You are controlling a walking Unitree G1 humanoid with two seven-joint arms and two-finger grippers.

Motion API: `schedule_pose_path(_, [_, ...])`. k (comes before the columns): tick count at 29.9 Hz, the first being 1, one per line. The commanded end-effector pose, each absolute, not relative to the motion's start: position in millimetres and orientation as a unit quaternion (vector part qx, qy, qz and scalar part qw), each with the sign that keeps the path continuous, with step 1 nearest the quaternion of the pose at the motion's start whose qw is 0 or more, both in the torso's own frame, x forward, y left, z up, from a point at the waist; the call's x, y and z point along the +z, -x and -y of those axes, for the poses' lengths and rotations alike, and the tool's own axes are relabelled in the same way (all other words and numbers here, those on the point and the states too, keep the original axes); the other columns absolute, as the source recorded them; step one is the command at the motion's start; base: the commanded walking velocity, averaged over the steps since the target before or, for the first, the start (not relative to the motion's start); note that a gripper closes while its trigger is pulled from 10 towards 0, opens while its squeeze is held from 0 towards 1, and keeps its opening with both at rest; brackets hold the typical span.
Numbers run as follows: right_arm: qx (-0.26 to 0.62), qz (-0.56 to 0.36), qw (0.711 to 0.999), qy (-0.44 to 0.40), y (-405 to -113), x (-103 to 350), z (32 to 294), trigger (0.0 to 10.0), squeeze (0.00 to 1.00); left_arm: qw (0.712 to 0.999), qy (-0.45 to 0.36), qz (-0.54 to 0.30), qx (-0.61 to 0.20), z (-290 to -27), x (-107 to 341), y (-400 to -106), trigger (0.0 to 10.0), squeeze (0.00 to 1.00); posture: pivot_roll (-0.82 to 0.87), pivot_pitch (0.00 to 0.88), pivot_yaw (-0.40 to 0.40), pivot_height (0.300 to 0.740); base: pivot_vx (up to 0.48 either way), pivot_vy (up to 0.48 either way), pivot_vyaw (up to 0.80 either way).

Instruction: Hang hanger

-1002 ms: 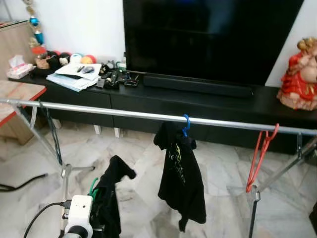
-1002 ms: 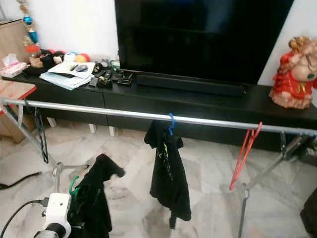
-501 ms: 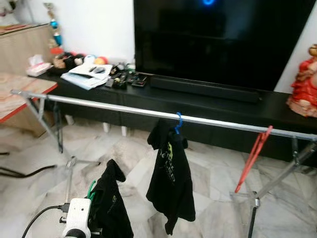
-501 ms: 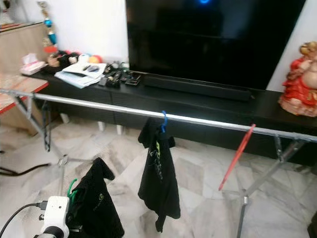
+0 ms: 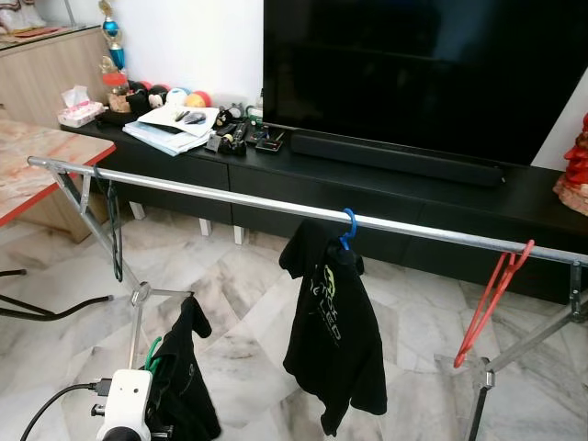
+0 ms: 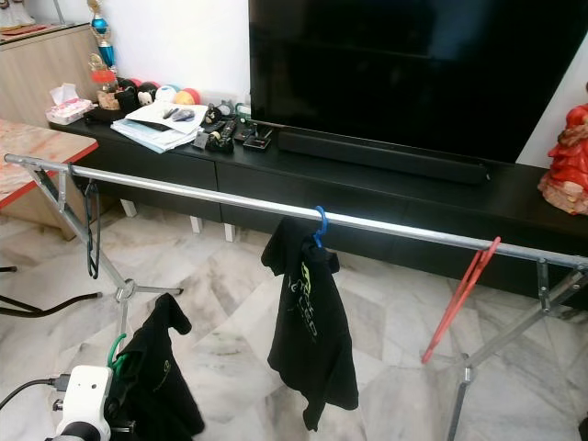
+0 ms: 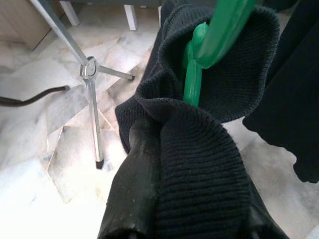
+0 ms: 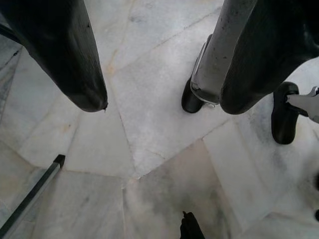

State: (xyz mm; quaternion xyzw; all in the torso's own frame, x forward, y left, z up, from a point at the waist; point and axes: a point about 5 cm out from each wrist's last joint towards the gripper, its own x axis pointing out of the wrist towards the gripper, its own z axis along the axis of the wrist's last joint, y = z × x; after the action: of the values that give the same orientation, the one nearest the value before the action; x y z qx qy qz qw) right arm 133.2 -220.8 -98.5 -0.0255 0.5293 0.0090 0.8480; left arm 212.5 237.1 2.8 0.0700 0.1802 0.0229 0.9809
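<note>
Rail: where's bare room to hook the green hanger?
Free: rail between the dark hanger at the left end and the blue hanger; also between blue and the red hanger. Crowded right at those hooks.

Black garment (image 7: pixel 199 164) hides most of the green hanger (image 7: pixel 199 64).

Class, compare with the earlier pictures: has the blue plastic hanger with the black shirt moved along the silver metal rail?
No. The blue plastic hanger stays hooked on the silver metal rail, left of the red plastic hanger; the camera shifted.
</note>
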Motion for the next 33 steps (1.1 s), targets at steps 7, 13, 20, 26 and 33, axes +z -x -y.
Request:
schedule_pose_path(7, [-0.001,-0.529,0.848,0.023,-131.9,-98.7,222.1,10.0,0.00,0.986,-0.078,-0.145,0.005,-234.4,15.6,-221.0,10.0,0.00,0.16,0.000,-0.026,0.740,0.256,0.000,0.00])
schedule_pose_path(13, [0.014,-0.534,0.845,0.038,-131.8,-99.0,220.8,10.0,0.00,0.987,-0.076,-0.144,-0.005,-230.6,15.8,-224.7,10.0,0.00,0.15,0.000,-0.017,0.740,0.284,0.000,0.00])
schedule_pose_path(20, [0.017,-0.536,0.843,0.039,-131.0,-99.4,220.3,10.0,0.00,0.987,-0.074,-0.143,-0.010,-229.1,15.8,-226.3,10.0,0.00,0.15,0.000,-0.015,0.740,0.296,0.000,0.00])
schedule_pose_path(26, [0.020,-0.536,0.843,0.040,-131.6,-99.3,220.0,10.0,0.00,0.987,-0.073,-0.142,-0.012,-227.9,16.4,-227.4,10.0,0.00,0.15,0.000,-0.017,0.740,0.296,0.000,0.00])
schedule_pose_path(33, [0.023,-0.536,0.843,0.040,-132.3,-99.1,219.8,10.0,0.00,0.987,-0.074,-0.142,-0.012,-229.7,16.9,-226.5,10.0,0.00,0.16,0.000,-0.021,0.740,0.318,0.000,0.00])
